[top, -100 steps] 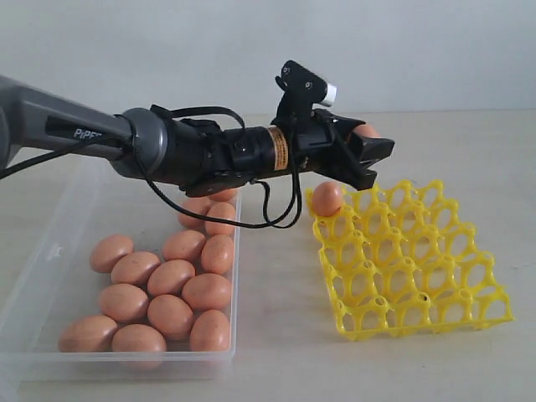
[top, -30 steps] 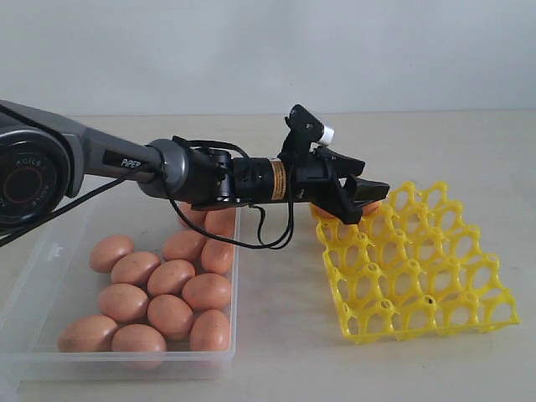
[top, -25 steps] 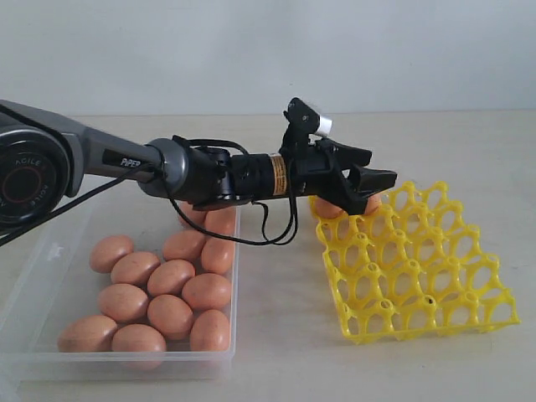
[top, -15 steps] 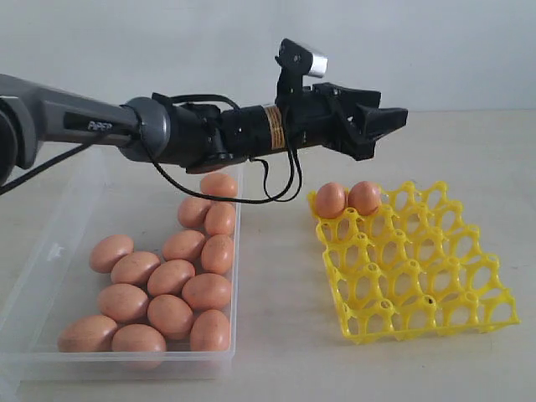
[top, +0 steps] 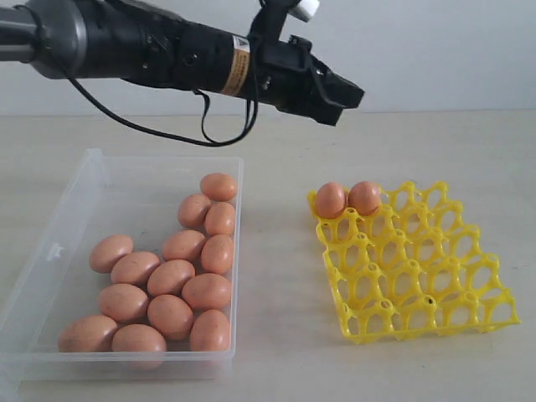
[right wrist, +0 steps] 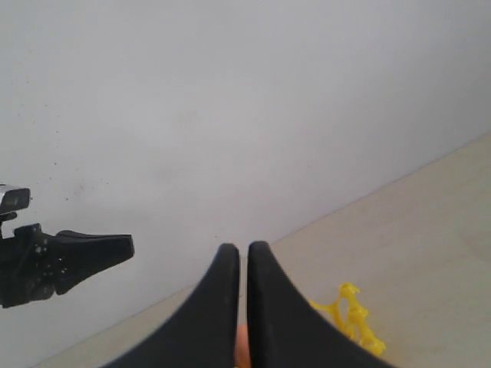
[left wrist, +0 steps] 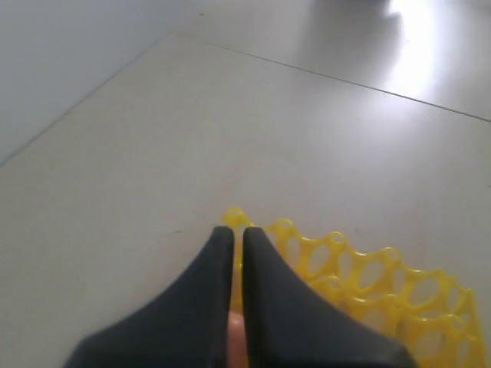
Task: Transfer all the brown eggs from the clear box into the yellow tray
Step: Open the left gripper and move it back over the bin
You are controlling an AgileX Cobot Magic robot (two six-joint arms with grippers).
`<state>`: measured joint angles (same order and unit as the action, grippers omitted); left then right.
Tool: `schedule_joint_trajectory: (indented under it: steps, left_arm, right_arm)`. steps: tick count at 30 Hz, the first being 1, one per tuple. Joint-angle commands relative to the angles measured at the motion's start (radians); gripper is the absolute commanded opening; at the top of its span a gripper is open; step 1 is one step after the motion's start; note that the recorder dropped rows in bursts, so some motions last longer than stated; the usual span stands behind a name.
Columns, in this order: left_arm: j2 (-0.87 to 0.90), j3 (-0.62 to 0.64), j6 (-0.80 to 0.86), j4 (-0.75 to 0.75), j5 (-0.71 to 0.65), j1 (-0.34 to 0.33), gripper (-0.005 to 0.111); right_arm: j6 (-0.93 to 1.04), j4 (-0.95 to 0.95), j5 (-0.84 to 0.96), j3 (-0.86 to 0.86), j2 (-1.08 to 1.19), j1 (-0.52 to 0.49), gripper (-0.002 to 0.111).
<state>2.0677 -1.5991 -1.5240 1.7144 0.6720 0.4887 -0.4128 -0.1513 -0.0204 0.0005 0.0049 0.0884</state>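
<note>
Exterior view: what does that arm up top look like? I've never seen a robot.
The arm is a grey tube running into a black wrist with a yellow label band. Thin black cables loop beneath it, a white-capped camera sits on top, and the left claw is black with tapered fingers.

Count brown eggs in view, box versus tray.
16 brown eggs: 14 in the clear box, bunched toward its right wall; 2 in the yellow tray, adjacent cups at its far-left corner. None looks hidden.
</note>
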Motion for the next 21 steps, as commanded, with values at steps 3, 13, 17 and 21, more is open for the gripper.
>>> schedule_joint_trajectory:
  steps: [3, 13, 17, 21]
  left_arm:
    - [-0.131, 0.125, -0.088, 0.03, -0.151, -0.082, 0.004]
    - [-0.306, 0.461, 0.043, 0.03, -0.681, -0.123, 0.004]
    - [-0.338, 0.519, 0.046, 0.03, -0.667, -0.123, 0.004]
    - [-0.355, 0.565, 0.039, 0.03, -0.672, -0.125, 0.004]
  right_arm:
    - [0.004, 0.004, -0.006, 0.0, -0.005, 0.003, 0.0]
    - [0.004, 0.004, -0.006, 0.0, -0.005, 0.003, 0.0]
    - [0.004, 0.004, -0.006, 0.0, -0.005, 0.003, 0.0]
    - [0.004, 0.004, -0.006, 0.0, -0.005, 0.003, 0.0]
